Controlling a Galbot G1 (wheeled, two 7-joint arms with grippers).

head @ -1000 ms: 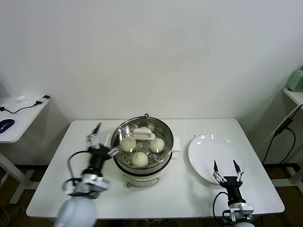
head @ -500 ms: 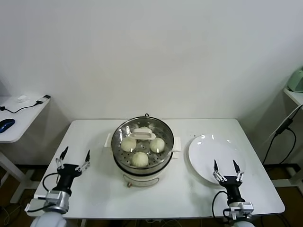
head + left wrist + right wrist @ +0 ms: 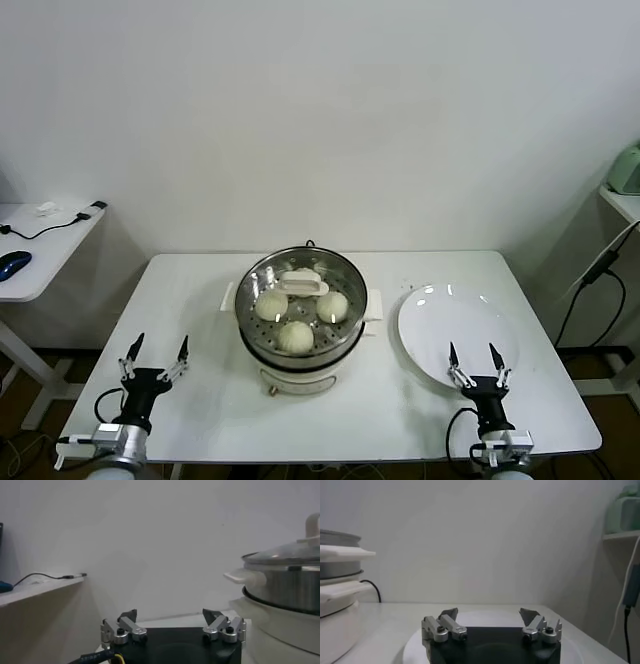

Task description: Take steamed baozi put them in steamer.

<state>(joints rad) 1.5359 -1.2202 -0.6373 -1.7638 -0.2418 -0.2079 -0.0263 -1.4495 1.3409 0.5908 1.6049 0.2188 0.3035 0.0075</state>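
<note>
So the steamed baozi (image 3: 296, 336) are sitting inside the steamer (image 3: 345, 275) in the middle of the table (image 3: 400, 400). I can clearly count three on the perforated tray, and there's a white thing at the back of the pot that I can't make out; it might be hiding a fourth. The white plate (image 3: 440, 310) to the right of the pot has nothing on it, so my read is the loading is basically done.

Both arms are up in the air at the near edge of the table. The left gripper (image 3: 155, 352) is well off to the left of the steamer, fingers spread wide, holding nothing. The right gripper (image 3: 474, 357) hangs just at the near rim of the plate, fingers spread too, also empty.

Handling-wise, I'd guess these buns are light, soft and squishy, with a smooth skin that dents or tears if you squeeze hard. If one needs nudging, I'd come from above and pinch gently across the widest part of the sides, not the domed top.
</note>
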